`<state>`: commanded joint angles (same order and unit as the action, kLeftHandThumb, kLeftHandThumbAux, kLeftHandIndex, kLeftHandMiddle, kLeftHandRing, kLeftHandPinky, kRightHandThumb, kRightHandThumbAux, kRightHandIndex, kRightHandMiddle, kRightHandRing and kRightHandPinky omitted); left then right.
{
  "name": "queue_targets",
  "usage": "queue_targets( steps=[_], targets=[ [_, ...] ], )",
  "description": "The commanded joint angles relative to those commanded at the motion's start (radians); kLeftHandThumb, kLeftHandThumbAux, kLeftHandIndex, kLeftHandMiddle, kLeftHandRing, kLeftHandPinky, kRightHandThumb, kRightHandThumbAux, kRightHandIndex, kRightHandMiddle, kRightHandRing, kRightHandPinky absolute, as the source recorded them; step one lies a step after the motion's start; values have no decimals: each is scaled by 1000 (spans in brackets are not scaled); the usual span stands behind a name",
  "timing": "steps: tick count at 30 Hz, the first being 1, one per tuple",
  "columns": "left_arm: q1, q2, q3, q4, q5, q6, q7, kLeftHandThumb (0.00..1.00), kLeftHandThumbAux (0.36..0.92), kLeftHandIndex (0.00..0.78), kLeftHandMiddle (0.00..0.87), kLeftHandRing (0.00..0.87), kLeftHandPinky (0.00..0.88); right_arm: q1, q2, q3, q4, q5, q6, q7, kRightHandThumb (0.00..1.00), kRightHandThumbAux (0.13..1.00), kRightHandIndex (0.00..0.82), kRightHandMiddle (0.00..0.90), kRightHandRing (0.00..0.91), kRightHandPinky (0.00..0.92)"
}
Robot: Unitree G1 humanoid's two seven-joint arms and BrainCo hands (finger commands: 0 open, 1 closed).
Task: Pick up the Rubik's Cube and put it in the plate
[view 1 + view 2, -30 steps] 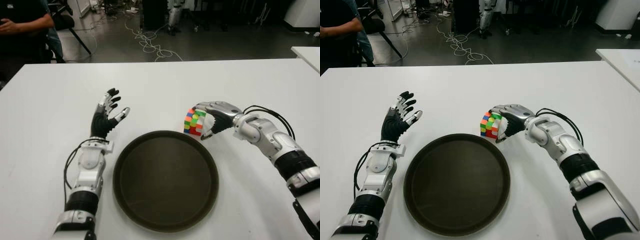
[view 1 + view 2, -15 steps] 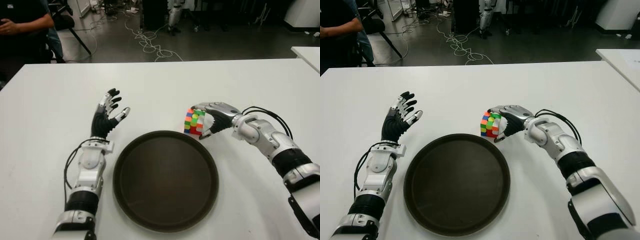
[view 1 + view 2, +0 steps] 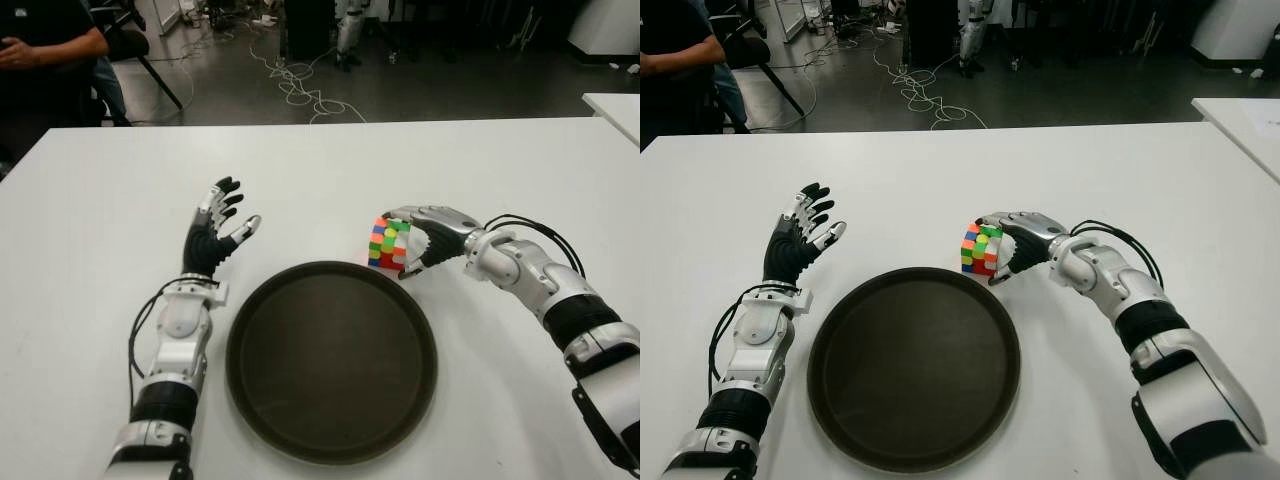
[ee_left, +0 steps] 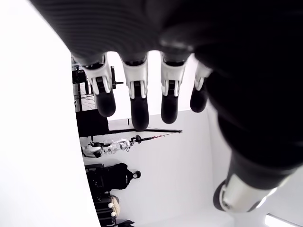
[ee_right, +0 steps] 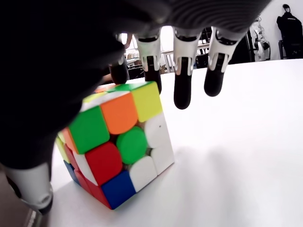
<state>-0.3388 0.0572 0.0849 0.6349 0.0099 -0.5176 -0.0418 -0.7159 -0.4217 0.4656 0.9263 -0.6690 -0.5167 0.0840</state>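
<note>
The Rubik's Cube (image 3: 388,244) stands on the white table (image 3: 330,170), just beyond the far right rim of the round dark plate (image 3: 331,440). My right hand (image 3: 418,240) is cupped over the cube from the right. In the right wrist view its fingers (image 5: 182,80) stretch straight past the top of the cube (image 5: 118,142) without curling round it, and the thumb (image 5: 28,187) sits beside the cube's lower edge. My left hand (image 3: 215,235) is raised to the left of the plate, fingers spread and holding nothing.
A second white table's corner (image 3: 615,105) shows at the far right. A person's arm (image 3: 45,45) is at the back left, beyond the table's far edge. Cables (image 3: 300,85) lie on the floor behind.
My right forearm has shifted slightly but the hand has stayed in place over the cube. The cube and the left hand stay where they were.
</note>
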Motion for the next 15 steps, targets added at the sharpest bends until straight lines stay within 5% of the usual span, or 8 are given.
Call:
queue_targets(
  steps=[15],
  targets=[
    [2,-1,-2,1,-6,-10,-10,37,742,95,164,144,127,6,18,-1,18,7,-6,-29,0,660,129,151,167,178]
  ],
)
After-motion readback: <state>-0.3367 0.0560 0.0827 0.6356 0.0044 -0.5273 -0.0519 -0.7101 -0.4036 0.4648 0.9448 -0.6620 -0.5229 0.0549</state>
